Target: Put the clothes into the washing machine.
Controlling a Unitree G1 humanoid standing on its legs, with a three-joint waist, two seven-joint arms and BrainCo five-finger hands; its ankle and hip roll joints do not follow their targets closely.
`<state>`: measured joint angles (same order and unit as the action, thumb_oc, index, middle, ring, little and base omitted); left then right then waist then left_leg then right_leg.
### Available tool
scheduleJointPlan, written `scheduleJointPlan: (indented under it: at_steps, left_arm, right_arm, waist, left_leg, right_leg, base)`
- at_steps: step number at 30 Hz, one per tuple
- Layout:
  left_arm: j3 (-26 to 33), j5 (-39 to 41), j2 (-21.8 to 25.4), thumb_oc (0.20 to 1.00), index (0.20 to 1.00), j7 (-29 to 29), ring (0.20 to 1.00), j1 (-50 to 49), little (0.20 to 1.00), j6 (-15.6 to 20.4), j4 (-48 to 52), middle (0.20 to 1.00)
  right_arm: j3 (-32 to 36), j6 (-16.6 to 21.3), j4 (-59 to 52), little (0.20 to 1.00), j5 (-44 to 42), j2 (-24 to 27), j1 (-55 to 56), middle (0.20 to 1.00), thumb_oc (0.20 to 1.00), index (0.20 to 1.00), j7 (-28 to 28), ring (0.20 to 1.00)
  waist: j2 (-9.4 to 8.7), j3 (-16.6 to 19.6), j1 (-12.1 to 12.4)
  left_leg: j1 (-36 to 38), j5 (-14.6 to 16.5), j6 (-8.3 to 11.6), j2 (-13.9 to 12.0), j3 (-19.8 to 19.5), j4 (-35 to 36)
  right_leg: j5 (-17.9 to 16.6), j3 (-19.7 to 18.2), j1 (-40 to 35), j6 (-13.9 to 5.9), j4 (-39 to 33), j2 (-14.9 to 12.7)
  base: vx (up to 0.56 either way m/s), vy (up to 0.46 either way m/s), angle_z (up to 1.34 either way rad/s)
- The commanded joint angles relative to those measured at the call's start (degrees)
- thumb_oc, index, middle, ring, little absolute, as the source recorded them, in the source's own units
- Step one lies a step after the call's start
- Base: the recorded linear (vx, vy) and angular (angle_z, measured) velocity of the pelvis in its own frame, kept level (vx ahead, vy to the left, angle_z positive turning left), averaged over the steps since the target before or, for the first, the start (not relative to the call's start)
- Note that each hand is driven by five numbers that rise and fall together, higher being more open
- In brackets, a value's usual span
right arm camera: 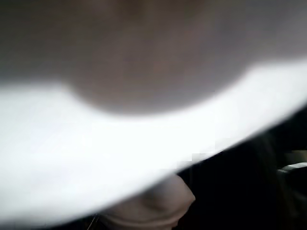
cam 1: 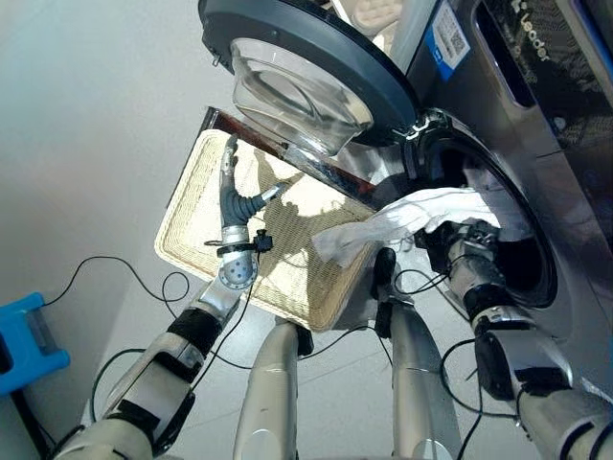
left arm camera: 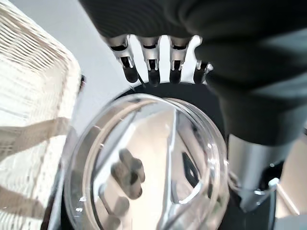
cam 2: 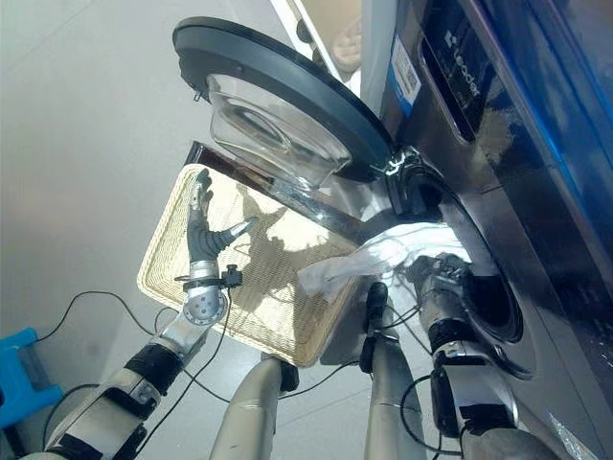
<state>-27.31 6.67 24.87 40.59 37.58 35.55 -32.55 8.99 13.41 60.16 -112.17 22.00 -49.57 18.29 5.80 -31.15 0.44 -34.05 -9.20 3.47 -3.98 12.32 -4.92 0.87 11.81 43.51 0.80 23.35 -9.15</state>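
One white garment lay draped across the washing machine opening, part inside the drum, part trailing over the wicker basket. Right robot hand sat at the opening, fingers nearly closed on the garment. Left robot hand hovered open above the basket. Loading remained incomplete.

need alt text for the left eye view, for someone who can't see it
The robot's right hand reaches into the washing machine's open drum with a white cloth that trails out over a woven basket. The left hand hovers open over the basket, beneath the swung-open round glass door.
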Motion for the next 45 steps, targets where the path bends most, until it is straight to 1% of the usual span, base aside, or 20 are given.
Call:
scheduleJointPlan:
  at_steps: [1,7,8,9,12,15,17,18,19,20,23,24,25,26,27,28,29,37,41,45]
  left_arm:
    - [0.78,3.87,0.52,1.0,1.0,-1.91,1.0,1.53,1.0,0.34,3.49,1.0]
    - [0.17,5.65,2.77,1.0,1.0,-2.96,1.0,0.69,1.0,-1.52,6.9,1.0]
    - [-0.13,6.04,3.42,1.0,1.0,-2.74,1.0,0.14,1.0,-2.2,7.98,1.0]
    - [-0.14,6.05,3.43,1.0,1.0,-2.7,1.0,0.12,1.0,-2.31,8.1,1.0]
    - [-0.38,6.56,4.3,1.0,1.0,-2.53,1.0,-0.76,1.0,-3.1,9.19,1.0]
    - [-0.64,6.48,4.64,1.0,1.0,-1.73,1.0,-1.32,1.0,-3.43,9.8,1.0]
    - [-1.13,6.45,4.79,1.0,1.0,-1.06,1.0,-1.46,1.0,-3.81,10.16,1.0]
    - [-1.25,6.46,4.78,1.0,1.0,-0.97,1.0,-1.51,1.0,-3.87,10.2,1.0]
    - [-1.5,6.35,4.65,1.0,1.0,-0.8,1.0,-1.52,1.0,-4.01,10.2,1.0]
    - [-1.63,6.11,4.25,1.0,1.0,-0.67,1.0,-1.43,1.0,-4.2,10.02,1.0]
    - [-1.82,5.56,4.13,1.0,1.0,-0.52,1.0,-1.14,1.0,-4.48,10.06,1.0]
    - [-2.02,5.29,4.24,1.0,1.0,-0.68,1.0,-0.8,1.0,-4.71,10.05,1.0]
    - [-2.08,5.48,4.42,1.0,1.0,-0.87,1.0,-0.41,1.0,-4.75,10.0,1.0]
    - [-2.08,5.48,4.42,1.0,1.0,-0.87,1.0,-0.41,1.0,-4.75,10.0,1.0]
    - [-2.17,5.91,4.71,1.0,1.0,-1.18,1.0,-0.18,1.0,-4.9,10.05,1.0]
    - [-2.04,6.02,4.94,1.0,1.0,-2.04,1.0,0.22,1.0,-4.75,9.6,1.0]
    - [-2.24,5.69,4.74,1.0,1.0,-2.11,1.0,0.22,1.0,-4.59,9.37,1.0]
    - [-2.77,4.3,3.83,1.0,1.0,-2.3,1.0,-0.25,1.0,-5.36,10.23,1.0]
    - [-3.11,4.39,3.84,1.0,1.0,-2.24,1.0,-0.51,1.0,-5.86,10.95,1.0]
    - [-2.98,4.17,3.34,1.0,1.0,-2.59,1.0,-0.68,1.0,-5.19,10.75,1.0]
  right_arm:
    - [2.36,5.39,0.55,0.2,-0.83,5.79,-0.64,0.2,0.2,0.2,-4.42,0.2]
    - [3.89,11.85,0.77,0.2,-0.83,10.33,-2.37,0.2,0.2,0.2,-10.32,0.2]
    - [4.72,15.68,0.29,0.2,-0.83,11.41,-2.92,0.2,0.2,0.2,-13.91,0.2]
    - [4.73,15.88,0.13,0.2,-0.83,11.48,-3.01,0.2,0.2,0.2,-14.25,0.2]
    - [6.03,23.02,-1.27,0.2,-0.83,13.15,-3.1,0.2,0.2,0.2,-20.17,0.2]
    - [7.62,32.78,-2.86,0.2,-0.83,14.2,-3.0,0.2,0.2,0.2,-27.57,0.2]
    - [8.33,35.91,-3.31,0.2,-0.83,14.81,-2.9,0.2,0.2,0.2,-30.29,0.2]
    - [8.23,35.88,-3.13,0.278,-0.83,14.97,-2.91,0.278,0.278,0.278,-30.88,0.278]
    - [7.65,33.78,-2.12,1.0,-0.83,15.36,-3.03,1.0,1.0,1.0,-32.46,1.0]
    - [6.89,28.05,-0.03,1.0,-0.83,16.31,-3.37,1.0,1.0,1.0,-33.18,1.0]
    - [5.63,18.41,1.72,1.0,-0.83,17.14,-3.61,1.0,1.0,1.0,-33.15,1.0]
    - [3.24,6.99,4.5,1.0,3.4,17.82,-3.05,1.0,1.0,1.0,-36.09,1.0]
    - [2.44,3.15,5.03,1.0,7.43,17.95,-2.93,1.0,1.0,1.0,-37.63,1.0]
    - [2.44,3.15,5.03,1.0,7.43,17.95,-2.93,1.0,1.0,1.0,-37.63,1.0]
    - [1.2,0.03,6.04,1.0,10.11,18.1,-2.56,1.0,1.0,1.0,-38.97,1.0]
    - [-0.62,-8.65,9.27,1.0,14.99,18.93,-1.91,1.0,1.0,1.0,-42.49,1.0]
    - [-0.92,-10.76,10.65,1.0,16.34,19.2,-1.65,1.0,1.0,1.0,-43.02,1.0]
    - [-3.31,-15.29,15.92,1.0,27.59,22.53,-4.34,1.0,1.0,1.0,-53.28,1.0]
    - [-4.86,-15.55,16.35,1.0,34.07,23.34,-4.91,1.0,1.0,1.0,-54.28,1.0]
    - [-7.78,-15.84,16.16,1.0,46.99,23.46,-5.82,1.0,1.0,1.0,-55.17,1.0]
  waist:
    - [2.31,1.36,-0.62]
    - [2.21,1.36,-0.34]
    - [2.17,1.36,-0.27]
    - [2.17,1.36,-0.24]
    - [1.98,1.36,-0.36]
    - [1.85,1.36,-0.54]
    - [1.87,1.36,-0.64]
    - [1.89,1.36,-0.65]
    - [1.88,1.36,-0.65]
    - [1.96,1.36,-0.72]
    - [1.9,1.36,-0.7]
    - [1.73,1.36,-0.67]
    - [1.64,1.36,-0.65]
    - [1.64,1.36,-0.65]
    - [1.51,1.36,-0.59]
    - [1.13,1.36,-0.44]
    - [1.04,1.36,-0.34]
    - [1.45,1.36,0.84]
    - [1.61,1.36,0.92]
    - [1.78,1.36,1.01]
  left_leg:
    - [-3.76,8.18,1.35,4.06,0.76,-9.03]
    - [-3.98,8.62,1.19,4.19,0.51,-9.42]
    - [-4.1,8.64,1.14,4.17,0.45,-9.4]
    - [-4.11,8.64,1.13,4.16,0.45,-9.38]
    - [-3.41,9.34,1.15,3.98,0.5,-9.4]
    - [-3.82,8.96,0.9,3.91,0.71,-9.36]
    - [-3.89,8.98,0.82,3.91,0.77,-9.38]
    - [-3.85,9.03,0.81,3.94,0.77,-9.41]
    - [-3.78,9.12,0.8,3.93,0.81,-9.5]
    - [-3.61,9.38,0.85,3.91,0.96,-9.75]
    - [-3.7,9.4,0.8,3.94,1.03,-10.01]
    - [-3.39,9.62,0.73,3.98,1.01,-9.94]
    - [-3.64,9.22,0.6,4.03,1.07,-9.83]
    - [-3.64,9.22,0.6,4.03,1.07,-9.83]
    - [-3.32,9.58,0.67,4.04,1.07,-9.99]
    - [-3.37,9.55,0.61,3.93,1.17,-10.15]
    - [-3.4,9.56,0.56,3.88,1.16,-10.19]
    - [-4.27,9.63,0.15,4.31,0.75,-10.93]
    - [-4.37,10.31,0.05,4.36,0.69,-11.62]
    - [-4.77,10.4,-0.19,4.45,0.69,-11.81]
  right_leg:
    - [-2.44,3.21,-1.06,-7.61,-1.22,-0.74]
    - [-2.52,3.38,-0.75,-7.68,-0.83,-0.88]
    - [-2.64,3.29,-0.61,-7.71,-0.86,-0.75]
    - [-2.66,3.28,-0.6,-7.71,-0.88,-0.74]
    - [-2.05,3.12,-1.13,-7.93,-0.55,-0.69]
    - [-2.58,3.18,-0.74,-7.82,-0.67,-0.58]
    - [-2.72,3.15,-0.63,-7.84,-0.63,-0.57]
    - [-2.7,3.12,-0.65,-7.82,-0.61,-0.55]
    - [-2.65,3.12,-0.67,-7.81,-0.53,-0.59]
    - [-2.36,3.1,-0.81,-7.84,-0.31,-0.75]
    - [-2.38,3.11,-0.7,-7.74,-0.23,-0.84]
    - [-2.03,3.17,-0.96,-7.8,-0.05,-0.9]
    - [-2.38,3.32,-0.75,-7.61,-0.23,-0.9]
    - [-2.38,3.32,-0.75,-7.61,-0.23,-0.9]
    - [-2.01,3.31,-1.06,-7.67,-0.1,-0.85]
    - [-2.04,3.6,-1.21,-7.53,-0.19,-0.88]
    - [-2.05,3.72,-1.28,-7.52,-0.21,-0.94]
    - [-2.26,4.48,-0.96,-7.34,-0.07,-1.19]
    - [-1.71,4.4,-0.85,-7.51,0.61,-1.37]
    - [-1.66,4.3,-0.27,-7.52,0.95,-1.41]
  base:
    - [0.0,0.0,0.0]
    - [0.0,-0.012,0.03]
    - [0.0,0.0,0.0]
    - [0.0,0.0,0.0]
    - [0.0,0.0,0.0]
    - [0.0,0.0,0.0]
    - [0.0,0.0,0.0]
    - [0.0,0.0,0.0]
    - [0.0,0.0,0.0]
    - [0.0,0.0,0.0]
    - [0.01,0.007,0.0]
    - [0.0,0.0,0.0]
    - [0.0,0.0,0.0]
    - [0.0,0.0,0.0]
    - [0.0,0.0,0.0]
    - [0.03,-0.037,0.01]
    - [0.02,-0.054,0.04]
    - [0.01,-0.013,0.03]
    - [0.01,0.006,0.01]
    - [0.0,0.006,-0.01]
